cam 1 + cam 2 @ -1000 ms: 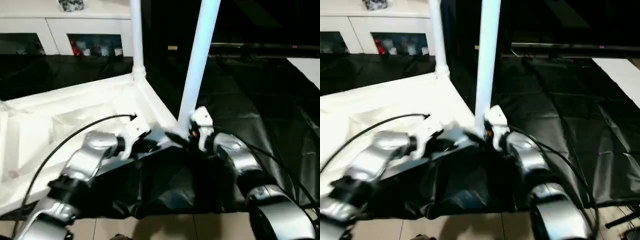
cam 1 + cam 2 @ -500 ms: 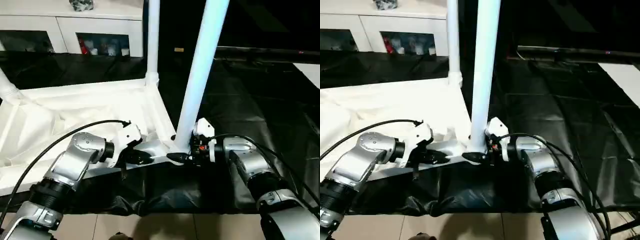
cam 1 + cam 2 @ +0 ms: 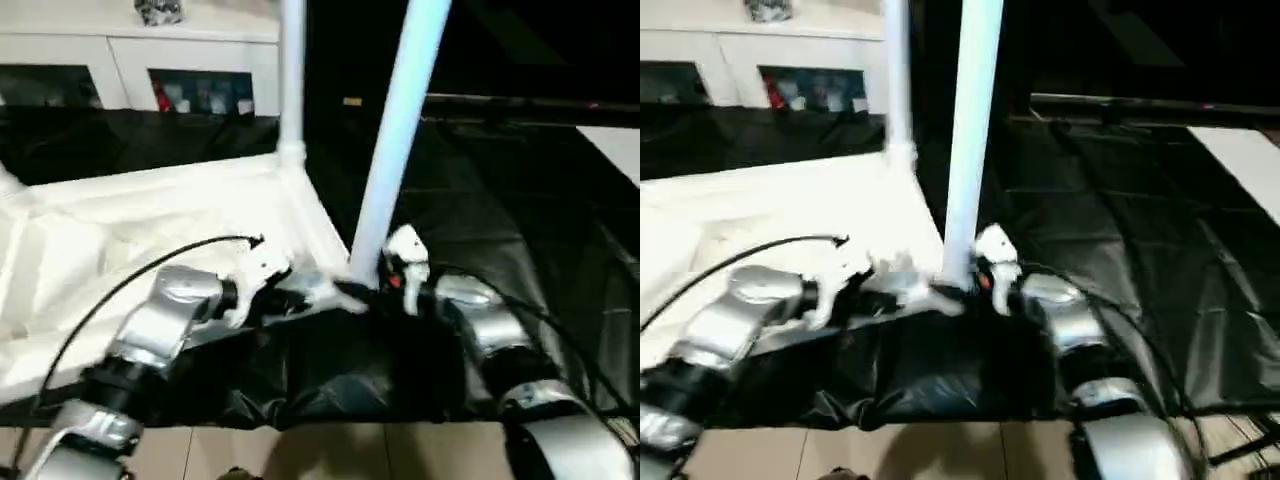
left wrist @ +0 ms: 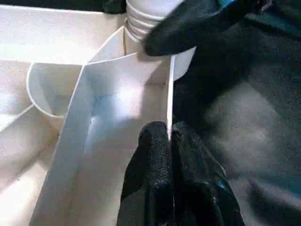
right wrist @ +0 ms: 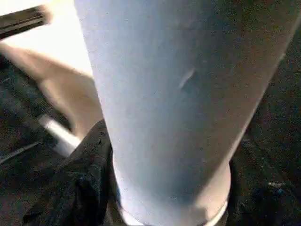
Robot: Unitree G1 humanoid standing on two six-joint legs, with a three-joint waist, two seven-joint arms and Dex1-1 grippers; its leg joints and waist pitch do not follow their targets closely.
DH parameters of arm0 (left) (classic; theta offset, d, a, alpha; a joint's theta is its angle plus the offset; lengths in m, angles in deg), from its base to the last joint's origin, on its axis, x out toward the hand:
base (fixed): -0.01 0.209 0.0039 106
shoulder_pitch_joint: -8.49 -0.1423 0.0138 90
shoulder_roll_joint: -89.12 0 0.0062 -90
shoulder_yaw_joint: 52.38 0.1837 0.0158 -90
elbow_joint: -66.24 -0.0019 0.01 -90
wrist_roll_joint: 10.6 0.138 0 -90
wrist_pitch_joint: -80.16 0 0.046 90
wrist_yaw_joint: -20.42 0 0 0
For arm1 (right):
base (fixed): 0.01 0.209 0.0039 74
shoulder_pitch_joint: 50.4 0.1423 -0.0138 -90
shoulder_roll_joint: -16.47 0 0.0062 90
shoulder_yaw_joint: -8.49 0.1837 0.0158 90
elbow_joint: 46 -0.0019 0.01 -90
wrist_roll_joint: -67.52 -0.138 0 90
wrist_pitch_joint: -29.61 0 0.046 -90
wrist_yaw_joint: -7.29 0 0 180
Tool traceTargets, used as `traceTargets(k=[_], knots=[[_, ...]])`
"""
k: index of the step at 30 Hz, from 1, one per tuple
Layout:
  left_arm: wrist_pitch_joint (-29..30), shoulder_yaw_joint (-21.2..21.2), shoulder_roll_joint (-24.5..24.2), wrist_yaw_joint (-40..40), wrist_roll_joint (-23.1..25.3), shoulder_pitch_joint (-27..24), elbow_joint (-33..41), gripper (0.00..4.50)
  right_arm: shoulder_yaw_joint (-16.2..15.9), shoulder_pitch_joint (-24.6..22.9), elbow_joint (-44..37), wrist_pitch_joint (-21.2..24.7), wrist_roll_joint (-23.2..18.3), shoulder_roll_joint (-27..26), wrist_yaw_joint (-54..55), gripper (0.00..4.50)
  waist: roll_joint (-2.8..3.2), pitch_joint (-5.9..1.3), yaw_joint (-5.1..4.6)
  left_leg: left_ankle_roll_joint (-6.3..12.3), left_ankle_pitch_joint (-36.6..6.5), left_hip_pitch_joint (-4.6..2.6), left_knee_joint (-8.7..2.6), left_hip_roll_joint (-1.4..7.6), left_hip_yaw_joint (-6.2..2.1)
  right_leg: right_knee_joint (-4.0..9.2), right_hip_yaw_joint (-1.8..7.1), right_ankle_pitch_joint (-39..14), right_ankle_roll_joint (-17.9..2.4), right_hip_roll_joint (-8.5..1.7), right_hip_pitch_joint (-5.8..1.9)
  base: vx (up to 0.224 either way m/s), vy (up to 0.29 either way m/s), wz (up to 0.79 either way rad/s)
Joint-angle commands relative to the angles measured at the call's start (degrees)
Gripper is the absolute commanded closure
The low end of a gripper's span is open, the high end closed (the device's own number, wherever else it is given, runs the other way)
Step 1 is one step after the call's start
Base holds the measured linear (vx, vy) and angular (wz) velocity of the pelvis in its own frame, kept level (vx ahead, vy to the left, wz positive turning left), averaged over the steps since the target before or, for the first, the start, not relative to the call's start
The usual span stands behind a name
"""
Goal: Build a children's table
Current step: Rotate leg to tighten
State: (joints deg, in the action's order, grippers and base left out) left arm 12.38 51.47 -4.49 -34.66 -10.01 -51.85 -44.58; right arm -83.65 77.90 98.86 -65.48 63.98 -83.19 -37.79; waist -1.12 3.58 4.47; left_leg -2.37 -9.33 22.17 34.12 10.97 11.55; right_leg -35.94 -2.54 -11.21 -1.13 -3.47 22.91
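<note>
Pinching the thin rim of the upturned white plastic children's table top (image 3: 150, 215) on the black-covered table (image 3: 520, 200), our left gripper (image 4: 168, 141) is clamped; our right gripper (image 3: 362, 295) straddles the near upright tubular leg (image 3: 395, 140), grip unclear.

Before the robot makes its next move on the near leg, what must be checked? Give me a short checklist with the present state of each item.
1. Left gripper pinches the table top's rim: ok.
2. Near leg stands upright in its corner socket: ok.
3. Near leg fully seated: cannot tell.
4. Right gripper at the leg's base, one finger beside it: ok; firm grip: cannot tell.
5. Far leg upright: ok.
</note>
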Motion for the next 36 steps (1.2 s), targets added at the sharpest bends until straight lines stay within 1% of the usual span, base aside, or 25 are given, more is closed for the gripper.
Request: traceTargets(k=[1, 2, 3, 4, 5, 8, 10, 12, 14, 15, 16, 17, 18, 19, 21, 23, 24, 25, 27, 29, 30, 31, 33, 34, 36], knots=[[-0.82, 0.18, 5.71, 8.52, 0.88, 4.07, -0.43, 4.5, -1.57, 2.38, 2.91, 0.16, 1.43, -6.52, 9.45, 1.79, 0.32, -3.77, -0.19, -2.11, -16.36, -1.8, -4.49, 2.69, -1.81, 5.26, 2.61, -18.28, -10.75, -4.98, -1.54, 0.0, 0.0, 0.0], [-0.8, 0.15, 5.81, 8.71, 0.91, 4.12, -0.52, 4.5, -1.53, 2.42, 2.98, 0.16, 1.43, -6.58, 9.45, 1.8, 0.34, -3.77, -0.28, -2.21, -16.46, -1.86, -4.5, 2.66, -1.8, 5.3, 2.59, -18.21, -10.84, -4.95, -1.48, 0.0, 0.0, 0.0], [-0.69, 0.0, 6.54, 10.01, 1.16, 4.48, -1.1, 4.5, -1.29, 2.72, 3.49, 0.02, 1.73, -6.95, 11.45, 1.8, -0.17, -3.82, -0.36, -2.13, -16.44, -1.83, -4.45, 2.62, -1.71, 5.32, 2.56, -18.07, -10.76, -4.9, -1.56, 0.0, 0.0, 0.0], [-0.37, -0.28, 7.49, 11.3, 1.27, 4.88, -1.7, 4.5, -1.15, 3.04, 4.04, -0.03, 2.31, -7.38, 13.7, 1.8, 0.09, -3.97, -0.17, -1.77, -15.78, -1.76, -4.32, 2.59, -1.72, 5.17, 2.63, -16.78, -10.74, -5.05, -1.73, 0.0, 0.0, 0.0], [-0.28, -0.41, 8.84, 13.59, 1.87, 5.57, -2.66, 4.5, -0.76, 3.62, 5.01, 0.05, 3.02, -7.96, 18.24, 1.8, -0.09, -4.0, -0.23, -1.33, -14.33, -1.52, -4.28, 2.53, -1.53, 5.04, 2.63, -14.44, -10.74, -4.86, -1.8, 0.0, 0.0, 0.0], [-0.73, -0.19, 10.8, 15.77, 2.54, 6.49, -3.91, 4.5, -0.31, 4.48, 6.53, -1.15, 4.22, -8.85, 23.74, 1.8, 0.15, -4.32, -0.02, -0.31, -11.24, -1.44, -3.97, 2.44, -1.36, 4.42, 2.62, -8.73, -11.38, -4.7, -1.98, 0.0, 0.0, 0.0], [-1.38, 0.22, 11.07, 14.79, 2.38, 6.52, -3.79, 4.5, -0.03, 4.72, 6.91, -2.42, 3.9, -8.98, 22.41, 1.24, 0.06, -4.48, 0.29, 0.85, -9.41, -1.24, -3.78, 2.43, -1.28, 4.0, 2.54, -4.67, -11.85, -4.7, -2.26, 0.0, 0.0, 0.0], [-1.46, 0.15, 11.05, 14.61, 2.39, 6.44, -3.71, 4.5, 0.72, 4.86, 6.97, -2.35, 2.97, -9.0, 21.2, 1.1, 0.02, -4.42, 0.37, 1.65, -8.81, -1.23, -3.73, 2.39, -1.19, 3.95, 2.51, -3.32, -12.34, -4.63, -2.29, 0.0, 0.0, 0.0], [-2.1, 0.35, 10.41, 13.3, 2.15, 6.02, -3.27, 4.5, 1.16, 4.97, 6.75, -2.38, 2.11, -8.57, 18.96, 1.01, 0.03, -4.3, 0.38, 1.83, -9.72, -1.23, -3.81, 2.41, -1.2, 4.16, 2.5, -4.5, -12.38, -4.73, -2.33, 0.0, 0.0, 0.0], [-2.44, 0.4, 9.7, 11.61, 1.46, 5.52, -2.73, 4.5, 0.71, 5.05, 6.54, -2.74, 1.95, -7.7, 16.28, 0.75, 0.18, -4.2, 0.37, 1.44, -11.18, -1.34, -3.91, 2.5, -1.29, 4.43, 2.49, -6.9, -12.11, -4.76, -2.3, 0.0, 0.0, 0.0], [-2.91, 0.63, 9.17, 10.33, 1.19, 5.17, -2.31, 4.5, 0.3, 4.94, 6.23, -2.93, 2.08, -7.17, 14.97, 0.75, 0.34, -4.19, 0.33, 1.27, -11.52, -1.38, -3.95, 2.55, -1.34, 4.44, 2.51, -7.39, -12.07, -4.77, -2.26, 0.0, 0.0, 0.0], [-3.26, 0.81, 8.79, 9.42, 1.02, 4.91, -2.02, 4.5, 0.02, 4.85, 6.01, -3.05, 2.16, -6.81, 14.09, 0.66, 0.22, -4.17, 0.32, 1.12, -11.93, -1.39, -3.99, 2.58, -1.34, 4.5, 2.52, -7.86, -12.06, -4.8, -2.29, 0.0, 0.0, 0.0], [-3.26, 0.81, 8.79, 9.42, 1.02, 4.91, -2.02, 4.5, 0.02, 4.85, 6.01, -3.05, 2.16, -6.81, 14.09, 0.66, 0.23, -4.18, 0.3, 1.06, -11.91, -1.33, -4.0, 2.6, -1.35, 4.43, 2.53, -7.78, -12.13, -4.81, -2.32, 0.0, 0.0, 0.0], [-3.63, 1.36, 7.26, 5.87, 0.27, 4.01, -0.6, 4.5, -0.57, 4.76, 5.91, -3.32, 2.26, -5.44, 10.59, 0.66, 0.39, -4.17, 0.21, 0.84, -11.84, -1.36, -4.03, 2.63, -1.39, 4.4, 2.54, -7.65, -12.25, -4.8, -2.29, 0.0, 0.0, 0.0], [-4.18, 1.87, 5.85, 2.61, -0.46, 3.28, 0.48, 4.5, -1.05, 4.61, 6.05, -4.13, 2.48, -4.19, 7.55, 0.66, 0.3, -4.23, -0.06, 1.32, -11.25, -1.13, -3.94, 2.59, -1.37, 4.15, 2.51, -6.0, -12.98, -4.76, -2.48, 0.0, 0.0, 0.0], [-4.44, 2.07, 5.2, 1.41, -0.62, 3.04, 0.74, 4.5, -1.2, 4.4, 5.94, -4.22, 2.39, -3.65, 5.72, 0.66, 0.36, -4.26, -0.15, 1.81, -10.58, -1.25, -3.82, 2.62, -1.3, 4.08, 2.52, -4.9, -13.57, -4.72, -2.45, 0.0, 0.0, 0.0], [-4.63, 2.39, 4.27, -0.38, -0.93, 2.62, 1.08, 4.5, -1.7, 3.65, 5.37, -4.51, 2.19, -2.65, 2.04, 0.66, 0.67, -4.28, -0.09, 1.97, -10.76, -1.24, -3.78, 2.59, -1.32, 4.1, 2.48, -4.69, -13.85, -4.74, -2.53, 0.0, 0.0, 0.0], [-4.58, 2.42, 3.88, -0.95, -1.06, 2.42, 1.37, 4.5, -2.03, 3.16, 4.82, -4.39, 2.09, -2.21, 0.03, 0.66, 0.6, -4.28, -0.08, 1.97, -10.77, -1.22, -3.79, 2.66, -1.33, 4.01, 2.47, -4.45, -14.0, -4.71, -2.52, 0.0, 0.0, 0.0], [-3.75, 2.38, 2.36, -2.98, -1.58, 1.68, 2.5, 4.5, -4.33, 0.55, 2.19, -5.71, 2.72, 0.1, -7.63, 0.66, 0.66, -4.15, 0.2, 2.3, -11.52, -1.36, -3.77, 2.82, -1.23, 4.08, 2.44, -4.53, -13.95, -4.57, -2.52, 0.0, 0.0, 0.0], [-3.87, 2.66, 1.23, -4.75, -1.78, 1.14, 3.08, 4.5, -5.01, -1.11, 0.13, -4.9, 1.96, 1.38, -12.45, 0.66, 0.67, -4.13, 0.36, 2.43, -11.59, -1.36, -3.86, 2.86, -1.24, 4.07, 2.43, -4.68, -14.12, -4.55, -2.51, 0.0, 0.0, 0.0], [-3.73, 2.79, 0.54, -5.95, -2.04, 0.8, 3.34, 4.5, -5.13, -2.18, -1.83, -3.74, 0.63, 2.26, -15.89, 0.66, 0.99, -3.99, 0.55, 2.23, -12.92, -1.52, -3.9, 2.87, -1.17, 4.32, 2.42, -6.32, -14.07, -4.42, -2.32, 0.0, 0.0, 0.0], [-3.78, 2.89, 0.15, -6.83, -2.3, 0.6, 3.53, 4.5, -5.48, -2.94, -3.44, -2.76, -0.32, 2.9, -18.36, 0.66, 0.87, -4.0, 0.57, 2.06, -13.53, -1.58, -3.93, 2.9, -1.18, 4.36, 2.42, -7.08, -14.05, -4.44, -2.34, 0.0, 0.0, 0.0], [-3.83, 2.96, -0.1, -7.41, -2.47, 0.5, 3.63, 4.5, -5.72, -3.39, -4.42, -2.13, -0.89, 3.27, -19.89, 0.66, 0.97, -3.86, 0.66, 1.51, -15.07, -1.7, -4.07, 2.93, -1.24, 4.62, 2.42, -9.86, -13.69, -4.47, -2.18, 0.0, 0.0, 0.0], [-3.73, 3.09, -0.68, -8.82, -2.61, 0.29, 3.78, 4.5, -6.92, -4.77, -7.11, -0.45, -1.74, 4.53, -24.22, 0.66, 0.97, -3.79, 0.66, 1.07, -16.02, -1.74, -4.19, 2.91, -1.36, 4.83, 2.4, -11.84, -13.39, -4.49, -2.2, 0.0, 0.0, 0.0], [-3.74, 3.21, -0.94, -9.3, -2.75, 0.25, 3.79, 4.5, -7.2, -5.14, -7.78, -0.02, -1.82, 4.89, -25.67, 0.66, 0.85, -3.65, 0.75, 0.42, -17.56, -1.88, -4.34, 3.0, -1.42, 5.09, 2.52, -14.79, -12.59, -4.64, -2.0, 0.0, 0.0, 0.0]])
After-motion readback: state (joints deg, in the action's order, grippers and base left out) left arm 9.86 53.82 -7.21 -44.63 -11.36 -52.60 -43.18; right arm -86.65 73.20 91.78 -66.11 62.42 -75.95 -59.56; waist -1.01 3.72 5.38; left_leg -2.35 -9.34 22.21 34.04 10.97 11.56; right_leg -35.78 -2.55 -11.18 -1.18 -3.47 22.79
